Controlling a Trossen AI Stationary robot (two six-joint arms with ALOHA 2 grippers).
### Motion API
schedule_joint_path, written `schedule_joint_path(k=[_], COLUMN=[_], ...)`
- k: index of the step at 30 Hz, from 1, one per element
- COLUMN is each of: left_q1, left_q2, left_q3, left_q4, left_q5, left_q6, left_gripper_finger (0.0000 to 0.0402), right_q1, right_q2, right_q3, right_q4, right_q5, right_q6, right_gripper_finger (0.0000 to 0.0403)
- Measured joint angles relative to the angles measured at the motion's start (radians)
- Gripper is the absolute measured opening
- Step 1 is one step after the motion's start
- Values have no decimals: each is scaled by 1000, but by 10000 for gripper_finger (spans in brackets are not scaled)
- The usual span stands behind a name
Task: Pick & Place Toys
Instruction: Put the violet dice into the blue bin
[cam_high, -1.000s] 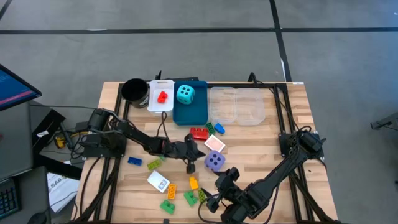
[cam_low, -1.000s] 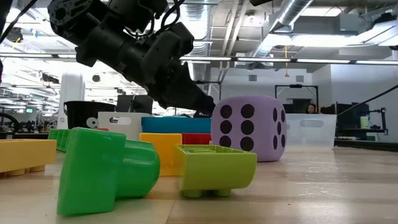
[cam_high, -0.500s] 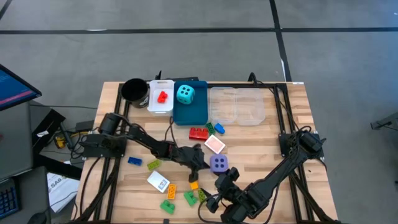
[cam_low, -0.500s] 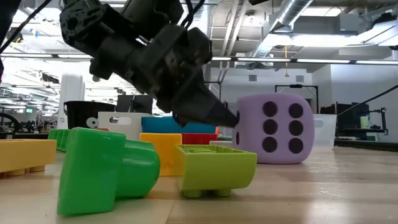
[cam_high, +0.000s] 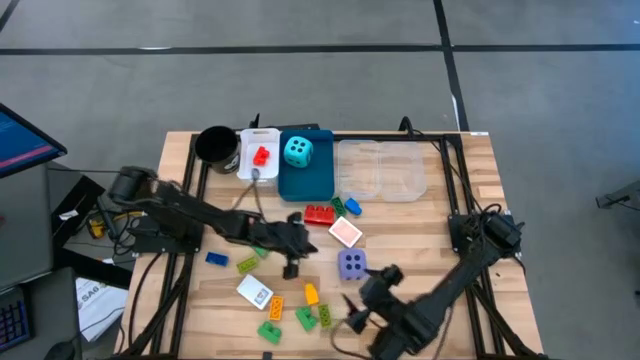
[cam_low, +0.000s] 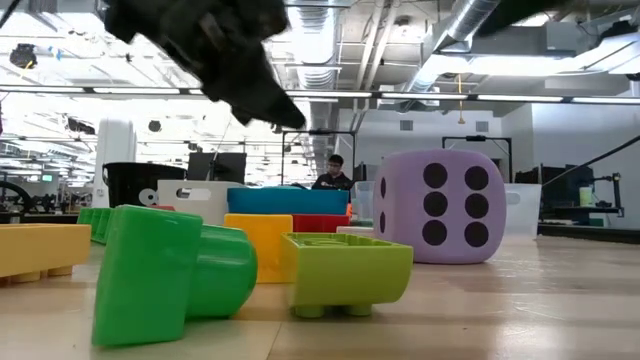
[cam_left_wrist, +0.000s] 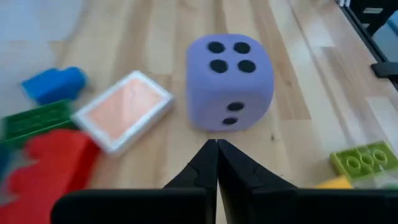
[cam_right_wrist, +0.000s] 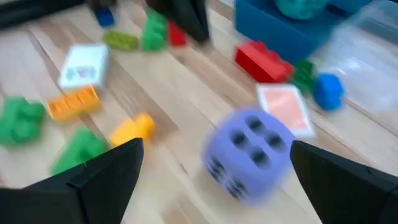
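The purple foam die (cam_high: 351, 264) rests on the wood, four pips up, also in the left wrist view (cam_left_wrist: 229, 81) and the low view (cam_low: 440, 205). My left gripper (cam_high: 300, 245) is shut and raised clear of the table, left of the die, pointing at it (cam_left_wrist: 216, 146). My right gripper (cam_high: 352, 313) hangs open near the front edge, with the die (cam_right_wrist: 249, 152) ahead of its spread fingers. A pink card (cam_high: 345, 232), a red brick (cam_high: 319, 213) and a blue brick (cam_high: 352, 207) lie behind the die. A cyan die (cam_high: 297, 151) sits in the blue tray.
Yellow (cam_high: 311, 294), green (cam_high: 305, 318) and orange (cam_high: 273, 305) bricks and a white card (cam_high: 254, 291) lie near the front. A black cup (cam_high: 215, 145), white tray (cam_high: 258, 170), blue tray (cam_high: 305, 180) and clear trays (cam_high: 382, 170) line the far edge. A person shows beyond the table.
My shut left gripper first went right against the purple die, which slid a little right and turned about. It then rose and drew back left, clear of the die. My right gripper shifted slightly toward the right and rolled, staying open.
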Motion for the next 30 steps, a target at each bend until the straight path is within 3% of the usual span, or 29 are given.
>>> schedule_joint_path(k=[6, 11, 15, 22, 30], left_q1=[17, 19, 19, 23, 26], left_q2=[-238, -397, -469, -531, -527], left_q3=[-193, -379, -504, -583, -582], left_q4=[66, 227, 419, 554, 589], left_q5=[-43, -49, -47, -52, -95], left_q6=[-18, -92, -152, -202, -239], left_gripper_finger=[0, 0, 0, 0, 0], right_q1=[151, 264, 273, 267, 297], right_q2=[0, -20, -33, -80, -205], right_q3=[-3, -149, -336, -643, -917], right_q4=[-368, -379, -344, -19, 141], right_q5=[50, 292, 338, 388, 421], right_q6=[408, 661, 848, 813, 803], right_gripper_finger=[400, 400, 400, 400, 400])
